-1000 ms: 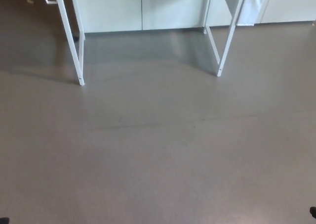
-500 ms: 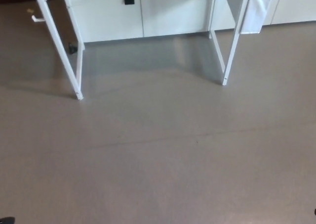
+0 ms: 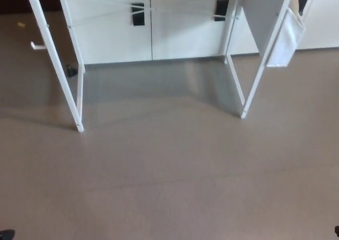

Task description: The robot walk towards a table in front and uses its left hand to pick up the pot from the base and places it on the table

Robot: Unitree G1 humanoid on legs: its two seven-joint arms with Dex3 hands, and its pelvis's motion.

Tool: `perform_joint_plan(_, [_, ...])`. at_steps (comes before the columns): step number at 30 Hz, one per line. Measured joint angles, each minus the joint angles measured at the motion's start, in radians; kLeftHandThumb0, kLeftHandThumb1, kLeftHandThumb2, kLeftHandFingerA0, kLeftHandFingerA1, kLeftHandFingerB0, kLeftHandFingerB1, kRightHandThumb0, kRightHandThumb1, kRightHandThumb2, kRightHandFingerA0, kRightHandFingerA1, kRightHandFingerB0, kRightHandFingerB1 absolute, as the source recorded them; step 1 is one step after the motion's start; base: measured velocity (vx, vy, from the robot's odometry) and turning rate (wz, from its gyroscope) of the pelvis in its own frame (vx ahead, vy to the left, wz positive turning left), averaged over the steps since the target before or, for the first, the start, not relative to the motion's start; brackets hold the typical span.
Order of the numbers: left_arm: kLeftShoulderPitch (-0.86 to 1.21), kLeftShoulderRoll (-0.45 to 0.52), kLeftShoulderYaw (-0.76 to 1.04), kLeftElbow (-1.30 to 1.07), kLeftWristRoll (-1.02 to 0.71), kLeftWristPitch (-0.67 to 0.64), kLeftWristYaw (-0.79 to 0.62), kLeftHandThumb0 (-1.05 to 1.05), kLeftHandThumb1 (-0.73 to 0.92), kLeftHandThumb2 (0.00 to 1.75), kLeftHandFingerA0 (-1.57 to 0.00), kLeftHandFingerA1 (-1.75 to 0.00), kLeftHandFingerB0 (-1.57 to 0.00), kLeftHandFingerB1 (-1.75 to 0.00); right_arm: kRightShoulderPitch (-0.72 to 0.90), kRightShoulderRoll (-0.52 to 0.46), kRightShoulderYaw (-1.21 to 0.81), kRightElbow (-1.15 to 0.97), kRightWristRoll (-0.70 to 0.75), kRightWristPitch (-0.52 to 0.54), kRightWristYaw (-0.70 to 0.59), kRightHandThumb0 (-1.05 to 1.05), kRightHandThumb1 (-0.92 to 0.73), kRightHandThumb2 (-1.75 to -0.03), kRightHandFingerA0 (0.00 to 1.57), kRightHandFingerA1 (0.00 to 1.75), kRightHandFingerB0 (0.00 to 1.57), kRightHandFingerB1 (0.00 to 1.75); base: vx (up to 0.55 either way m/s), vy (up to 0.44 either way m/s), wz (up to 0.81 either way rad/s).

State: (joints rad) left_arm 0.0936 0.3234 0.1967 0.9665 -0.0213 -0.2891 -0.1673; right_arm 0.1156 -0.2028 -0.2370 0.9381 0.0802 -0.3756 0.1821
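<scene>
A grey-brown floor (image 3: 169, 176) is filling most of the view, with white cabinets (image 3: 114, 38) running along the back and showing three black handles (image 3: 137, 13); no legible writing is showing anywhere. Two white leg frames of the table are standing on it: the left frame (image 3: 80, 99) with one small dark object (image 3: 70, 70) lying just behind it, the right frame (image 3: 259, 76) carrying one white pouch (image 3: 286, 38). The pot is lying outside the view, so its position and state cannot be told; only the dark tips of both robot hands are showing at the bottom corners.

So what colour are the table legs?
White. The table legs show best in the head view, bright against the grey-brown floor.
</scene>
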Motion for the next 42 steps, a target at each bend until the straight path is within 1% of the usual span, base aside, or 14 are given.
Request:
perform_joint_plan(2, [0.009,-0.001,-0.001,0.006,0.000,0.000,0.000,-0.36,0.55,0.57,-0.66,-0.41,-0.46,-0.35,0.014,0.000,0.001,0.002,-0.001,-0.004,0.000,-0.41,-0.50,-0.56,0.84,0.54,0.48,0.38,0.27,-0.085,0.06])
perform_joint_plan(4, [0.017,-0.003,-0.004,0.010,0.001,-0.002,0.000,-0.44,0.44,0.73,-0.60,-0.52,-0.41,-0.46,0.026,0.004,0.003,0.003,-0.001,-0.008,0.002,-0.43,-0.50,-0.56,0.82,0.53,0.47,0.38,0.39,-0.241,0.35])
perform_joint_plan(5, [0.020,-0.008,-0.009,0.010,0.001,-0.005,-0.001,-0.37,0.55,0.57,-0.67,-0.41,-0.47,-0.35,0.034,-0.004,0.000,0.001,0.000,-0.013,0.003,-0.52,-0.41,-0.76,0.77,0.64,0.42,0.50,0.33,-0.284,0.44])
perform_joint_plan(6, [0.021,-0.010,-0.012,0.009,0.002,-0.009,-0.002,-0.37,0.55,0.57,-0.67,-0.41,-0.47,-0.35,0.041,-0.009,-0.002,0.001,0.001,-0.014,0.003,-0.52,-0.41,-0.76,0.77,0.64,0.42,0.50,0.33,-0.288,0.07])
perform_joint_plan(7, [0.028,-0.010,-0.014,0.011,0.002,-0.011,-0.001,-0.38,0.54,0.57,-0.68,-0.41,-0.47,-0.35,0.049,-0.012,-0.002,0.001,0.002,-0.017,0.004,-0.44,-0.50,-0.55,0.83,0.55,0.49,0.38,0.33,-0.280,-0.06])
perform_joint_plan(12, [0.061,-0.011,-0.023,0.031,0.004,-0.024,-0.003,-0.39,0.55,0.57,-0.66,-0.41,-0.46,-0.35,0.087,-0.014,-0.003,0.002,0.002,-0.032,0.006,-0.40,-0.49,-0.55,0.83,0.54,0.49,0.39,0.28,-0.049,-0.08])
perform_joint_plan(13, [0.067,-0.011,-0.024,0.036,0.004,-0.027,-0.004,-0.39,0.55,0.57,-0.67,-0.41,-0.46,-0.35,0.091,-0.014,-0.004,0.006,0.003,-0.036,0.007,-0.50,-0.40,-0.75,0.76,0.63,0.43,0.51,0.26,0.026,-0.20])
perform_joint_plan(14, [0.071,-0.011,-0.024,0.038,0.004,-0.029,-0.005,-0.39,0.55,0.57,-0.67,-0.41,-0.46,-0.35,0.094,-0.014,-0.004,0.012,0.003,-0.041,0.008,-0.50,-0.40,-0.75,0.76,0.63,0.43,0.51,0.27,0.034,-0.14])
perform_joint_plan(15, [0.072,-0.011,-0.024,0.038,0.004,-0.030,-0.005,-0.39,0.56,0.57,-0.67,-0.40,-0.46,-0.35,0.095,-0.014,-0.004,0.014,0.003,-0.042,0.008,-0.41,-0.50,-0.55,0.83,0.55,0.50,0.39,0.32,0.114,-0.10])
perform_joint_plan(22, [0.074,-0.001,-0.028,0.038,0.006,-0.053,-0.007,-0.38,0.55,0.57,-0.68,-0.41,-0.48,-0.35,0.107,-0.006,0.004,0.029,0.000,-0.075,0.008,-0.41,-0.49,-0.55,0.84,0.56,0.49,0.39,0.33,0.252,-0.14])
perform_joint_plan(23, [0.074,-0.001,-0.028,0.039,0.006,-0.055,-0.007,-0.38,0.56,0.57,-0.67,-0.41,-0.47,-0.35,0.106,-0.006,0.004,0.033,0.000,-0.078,0.008,-0.46,-0.38,-0.74,0.82,0.67,0.45,0.51,0.31,0.128,0.07])
perform_joint_plan(24, [0.074,-0.001,-0.028,0.040,0.006,-0.056,-0.007,-0.38,0.56,0.57,-0.67,-0.41,-0.47,-0.35,0.105,-0.006,0.004,0.035,0.001,-0.079,0.009,-0.46,-0.38,-0.74,0.82,0.67,0.45,0.51,0.26,0.090,0.02])
perform_joint_plan(25, [0.074,-0.001,-0.029,0.042,0.006,-0.057,-0.008,-0.38,0.56,0.57,-0.67,-0.41,-0.48,-0.35,0.105,-0.005,0.003,0.037,0.002,-0.080,0.009,-0.39,-0.50,-0.55,0.84,0.58,0.49,0.39,0.28,0.045,0.05])
perform_joint_plan(42, [0.042,-0.006,-0.034,0.048,0.008,-0.062,-0.010,-0.41,0.53,0.56,-0.70,-0.41,-0.50,-0.36,0.083,-0.016,0.002,0.052,-0.001,-0.096,0.007,-0.42,-0.50,-0.55,0.84,0.55,0.48,0.38,0.33,-0.070,0.04])
